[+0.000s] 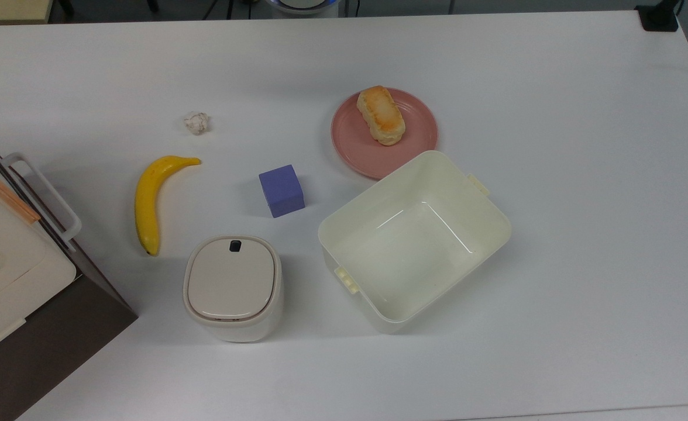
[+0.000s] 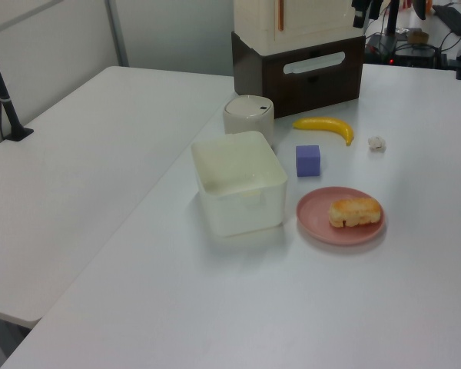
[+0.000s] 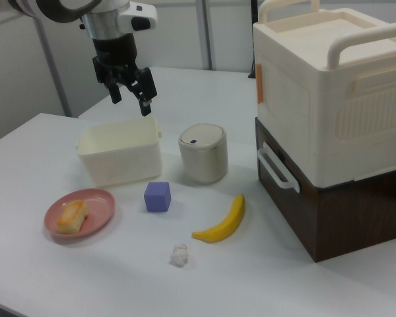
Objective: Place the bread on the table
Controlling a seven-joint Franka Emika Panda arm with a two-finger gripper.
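The bread (image 1: 381, 115) (image 2: 354, 211) (image 3: 73, 215), a golden-brown roll with pale sides, lies on a round pink plate (image 1: 414, 140) (image 2: 323, 219) (image 3: 99, 206) on the white table (image 1: 584, 175) (image 2: 369, 307) (image 3: 251, 277). In the right view my gripper (image 3: 132, 99) hangs high in the air above the cream tub (image 3: 119, 153), well apart from the bread. Its two black fingers (image 3: 147, 104) are spread open with nothing between them.
A cream plastic tub (image 1: 414, 240) (image 2: 240, 183) stands beside the plate. A purple cube (image 1: 281, 190), a lidded cream canister (image 1: 233, 286), a yellow banana (image 1: 150, 202) and a small paper ball (image 1: 196, 123) lie nearby. A cream box on a brown cabinet (image 3: 330, 125) stands at the table's edge.
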